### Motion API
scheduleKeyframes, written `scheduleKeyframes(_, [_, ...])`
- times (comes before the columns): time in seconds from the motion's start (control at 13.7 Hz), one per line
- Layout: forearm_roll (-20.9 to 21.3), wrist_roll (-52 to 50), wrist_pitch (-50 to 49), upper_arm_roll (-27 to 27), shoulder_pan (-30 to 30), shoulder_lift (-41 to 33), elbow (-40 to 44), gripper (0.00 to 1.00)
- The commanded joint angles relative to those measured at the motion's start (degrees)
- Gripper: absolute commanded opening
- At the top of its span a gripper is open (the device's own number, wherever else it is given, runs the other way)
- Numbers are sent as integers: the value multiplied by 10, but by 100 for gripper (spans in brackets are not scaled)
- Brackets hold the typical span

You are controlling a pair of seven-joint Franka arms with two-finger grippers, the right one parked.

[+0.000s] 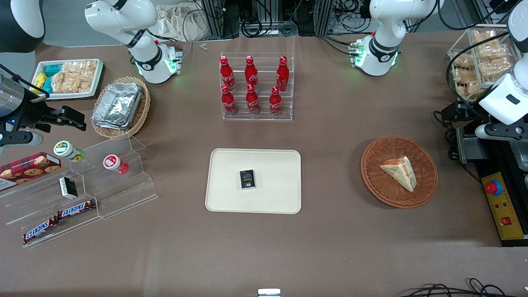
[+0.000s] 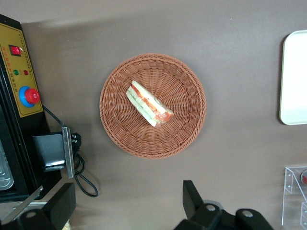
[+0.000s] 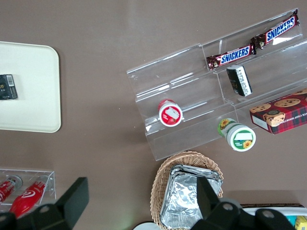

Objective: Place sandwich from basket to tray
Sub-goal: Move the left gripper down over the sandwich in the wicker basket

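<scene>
The sandwich [image 1: 399, 173], a pale triangular wedge with red and green filling, lies in the round reddish-brown basket [image 1: 379, 189] toward the working arm's end of the table. The left wrist view looks down on the sandwich [image 2: 148, 104] in the basket [image 2: 182, 86]. My left gripper [image 1: 449, 115] hangs above the table beside the basket, apart from it. In the wrist view the gripper [image 2: 127, 203] is open wide and empty. The cream tray [image 1: 231, 181] lies mid-table with a small black packet [image 1: 247, 179] on it. The tray's edge shows in the left wrist view [image 2: 295, 76].
A yellow control box with a red button [image 1: 501, 206] stands beside the basket at the table's end, with a black cable [image 2: 81, 177]. A rack of red bottles [image 1: 256, 86] stands farther from the camera than the tray. A tan basket of foil containers [image 1: 119, 106] and acrylic shelves [image 1: 82, 185] lie toward the parked arm's end.
</scene>
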Motion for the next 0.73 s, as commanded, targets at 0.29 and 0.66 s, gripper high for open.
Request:
scheduleKeyframes(0.29, [2,-13,-8,-4,2,35,20,100])
scheduleKeyframes(0.66, [27,-158,17,-5,0,64,-9,100])
